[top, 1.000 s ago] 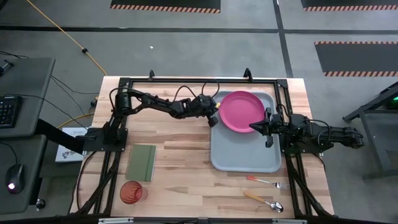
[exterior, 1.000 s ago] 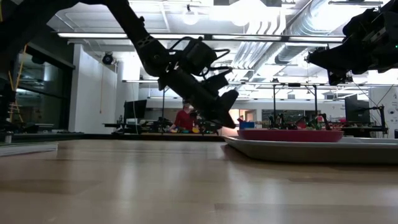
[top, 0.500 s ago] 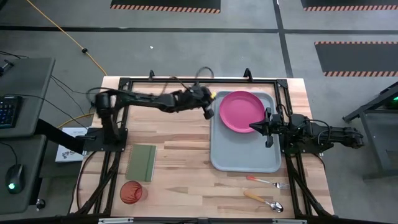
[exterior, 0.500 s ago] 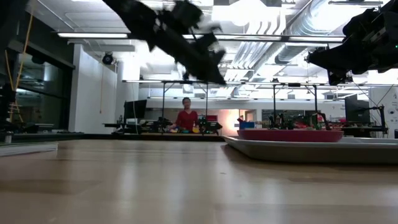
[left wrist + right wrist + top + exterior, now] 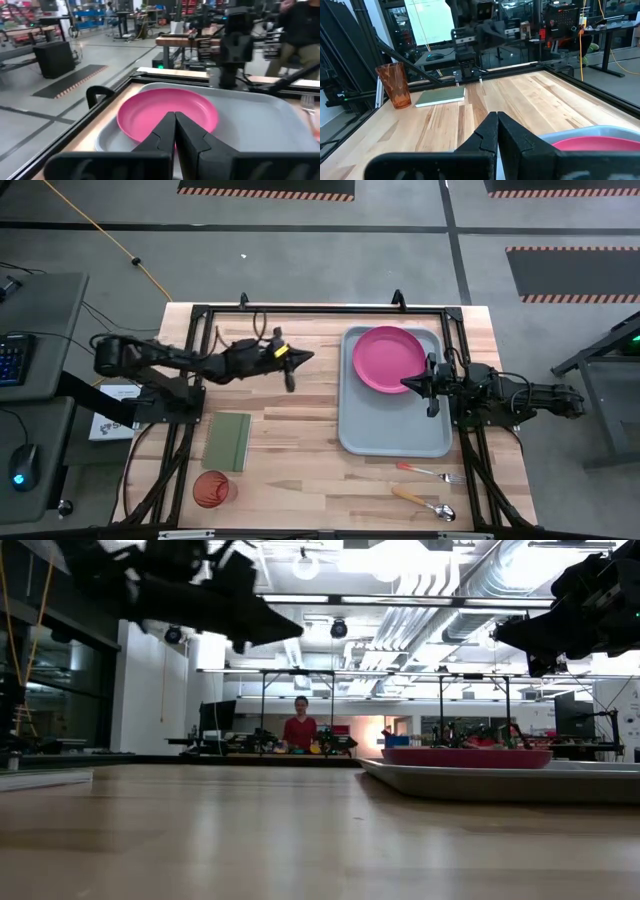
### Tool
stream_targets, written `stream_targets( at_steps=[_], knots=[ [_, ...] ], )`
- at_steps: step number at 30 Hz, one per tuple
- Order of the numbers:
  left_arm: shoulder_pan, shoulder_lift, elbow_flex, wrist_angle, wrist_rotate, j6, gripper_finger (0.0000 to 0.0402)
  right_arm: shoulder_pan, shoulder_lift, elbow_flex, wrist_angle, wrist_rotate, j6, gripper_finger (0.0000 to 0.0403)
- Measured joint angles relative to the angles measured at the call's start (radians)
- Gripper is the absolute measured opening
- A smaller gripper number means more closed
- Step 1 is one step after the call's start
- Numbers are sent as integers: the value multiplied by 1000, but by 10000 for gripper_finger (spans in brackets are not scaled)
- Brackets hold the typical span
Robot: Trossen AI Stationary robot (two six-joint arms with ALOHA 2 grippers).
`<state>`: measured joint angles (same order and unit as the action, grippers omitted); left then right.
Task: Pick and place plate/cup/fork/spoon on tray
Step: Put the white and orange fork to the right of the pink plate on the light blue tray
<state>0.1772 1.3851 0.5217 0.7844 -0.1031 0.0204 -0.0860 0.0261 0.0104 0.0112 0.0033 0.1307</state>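
1. Plate (image 5: 389, 359) lies flat in the far part of the tray (image 5: 392, 435), which puts that item where the task wants it; the near part of the tray is bare, leaving room for the rest.
2. Left gripper (image 5: 291, 360) hangs above bare wood, well apart from the tray's left rim, fingers pressed together and holding nothing. Its wrist view looks across at the plate.
3. Right gripper (image 5: 408, 383) sits at the plate's near-right edge over the tray, also closed and empty. Its tip is well above the plate.
4. Cup (image 5: 211, 489) stands upright near the table's front-left corner, just in front of a green notebook (image 5: 227, 441). It falls on the left arm's side, so that arm seems the natural one to fetch it.
5. Fork (image 5: 431, 472) and spoon (image 5: 424, 503) lie on the wood in front of the tray, fork nearer to it. Both are on the right arm's side.
6. Three items remain; either gripper must open before any pickup.
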Motion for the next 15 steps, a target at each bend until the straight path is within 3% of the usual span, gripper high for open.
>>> stream_targets(
  at_steps=[6,15],
  knots=[
    [-54,-99,-71,-1,1,26,0,0,0,0,0,0,0,0],
    [-69,-102,-79,-10,26,-53,0,0,0,0,0,0,0,0]
  ],
)
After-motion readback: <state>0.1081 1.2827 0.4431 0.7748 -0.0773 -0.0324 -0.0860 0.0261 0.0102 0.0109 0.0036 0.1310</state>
